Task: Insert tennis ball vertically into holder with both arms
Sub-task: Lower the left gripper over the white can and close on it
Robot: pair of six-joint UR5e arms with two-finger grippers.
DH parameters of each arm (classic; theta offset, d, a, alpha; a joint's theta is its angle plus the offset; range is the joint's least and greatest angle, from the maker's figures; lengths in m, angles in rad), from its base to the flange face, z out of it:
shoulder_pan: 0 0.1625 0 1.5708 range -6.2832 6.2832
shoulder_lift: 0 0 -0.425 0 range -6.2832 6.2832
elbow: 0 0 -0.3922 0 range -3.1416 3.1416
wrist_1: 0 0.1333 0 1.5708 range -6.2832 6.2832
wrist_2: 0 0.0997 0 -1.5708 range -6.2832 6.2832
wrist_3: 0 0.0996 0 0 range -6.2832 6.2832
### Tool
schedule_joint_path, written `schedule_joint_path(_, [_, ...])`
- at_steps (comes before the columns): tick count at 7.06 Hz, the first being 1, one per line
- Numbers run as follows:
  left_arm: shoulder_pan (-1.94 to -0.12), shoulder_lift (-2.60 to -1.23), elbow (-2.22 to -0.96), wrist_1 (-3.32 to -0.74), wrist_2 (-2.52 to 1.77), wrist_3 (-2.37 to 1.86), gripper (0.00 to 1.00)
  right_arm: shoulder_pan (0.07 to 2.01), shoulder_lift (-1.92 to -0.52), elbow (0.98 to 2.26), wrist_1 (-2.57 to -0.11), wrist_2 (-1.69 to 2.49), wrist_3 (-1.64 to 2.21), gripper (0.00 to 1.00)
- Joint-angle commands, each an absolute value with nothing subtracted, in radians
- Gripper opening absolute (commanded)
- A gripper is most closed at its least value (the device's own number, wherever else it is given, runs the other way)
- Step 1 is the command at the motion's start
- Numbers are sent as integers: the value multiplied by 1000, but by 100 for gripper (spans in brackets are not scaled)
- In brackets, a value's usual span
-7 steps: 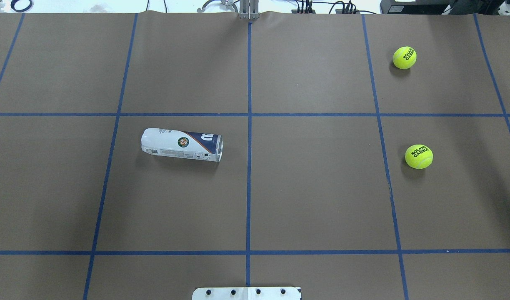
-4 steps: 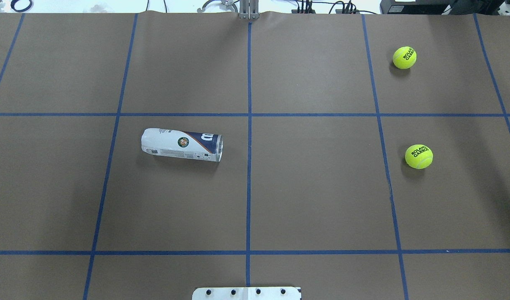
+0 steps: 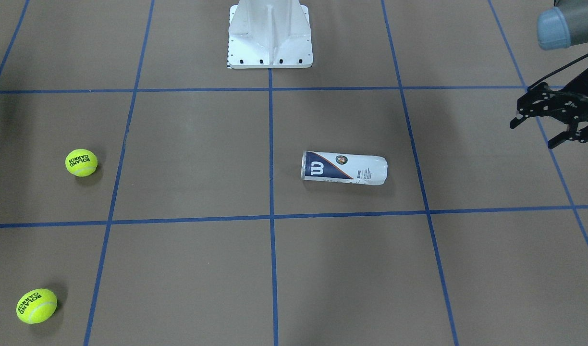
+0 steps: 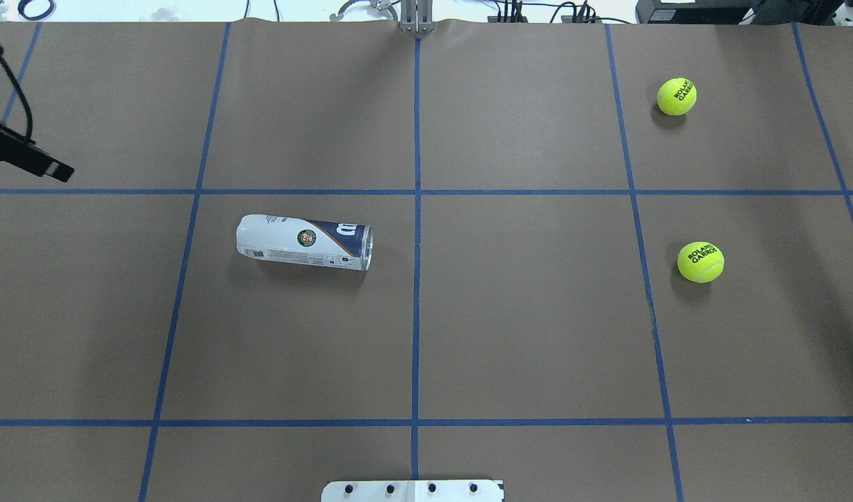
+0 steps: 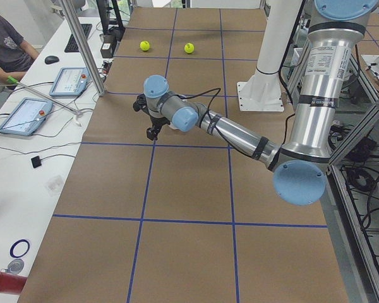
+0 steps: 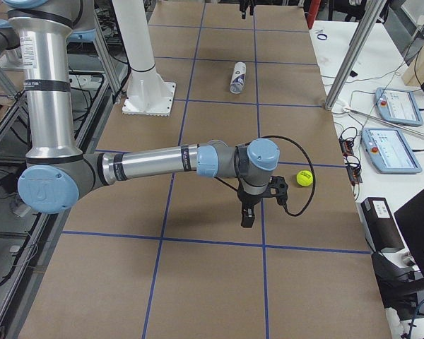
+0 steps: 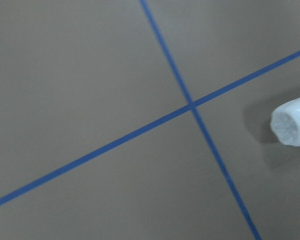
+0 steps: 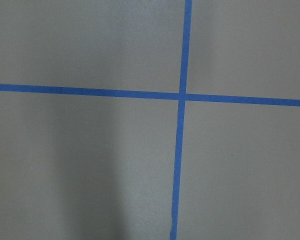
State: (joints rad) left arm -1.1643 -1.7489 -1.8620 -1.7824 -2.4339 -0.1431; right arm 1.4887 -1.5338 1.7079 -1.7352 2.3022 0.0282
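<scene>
The holder (image 4: 304, 242) is a clear can with a white and navy label. It lies on its side left of the table's centre, its open rim toward the centre line, and also shows in the front view (image 3: 344, 168). Its white closed end shows in the left wrist view (image 7: 292, 126). Two yellow tennis balls (image 4: 677, 96) (image 4: 700, 262) rest at the far right. My left gripper (image 3: 534, 133) hovers open and empty well to the holder's left. My right gripper (image 6: 247, 215) shows only in the right side view, near one ball (image 6: 304, 179); it is open and empty.
The white pedestal base (image 4: 412, 490) stands at the table's near middle edge. Blue tape lines (image 4: 417, 279) split the brown table into squares. Tablets and cables lie on the side bench (image 5: 25, 117), where a person sits.
A black part of my left gripper has come into the overhead view at the left edge. The holder and both balls have not moved.
</scene>
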Motion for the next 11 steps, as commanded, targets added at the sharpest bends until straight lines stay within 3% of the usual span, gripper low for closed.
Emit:
schedule_joint_path(1, [-1053,-1874,-1859,-1770,-2404,-147,100,1488,-1526,1707,-1735,2299,32,99])
schedule_joint_path(3, [-879,-2004,-1852,-1755,-2215,-138,99,1488,-1525,1707,-1735,2299,34,99])
schedule_joint_path(6, [-761,-2110,-1819,-1732,-2168,-11,99,1488,-1520,1707,-1736,2299,32,99])
schedule_joint_path(11, [-659,-2337,-1547,-1692,-2029,414,100,1488,-1522,1712,-1736,2299,32,99])
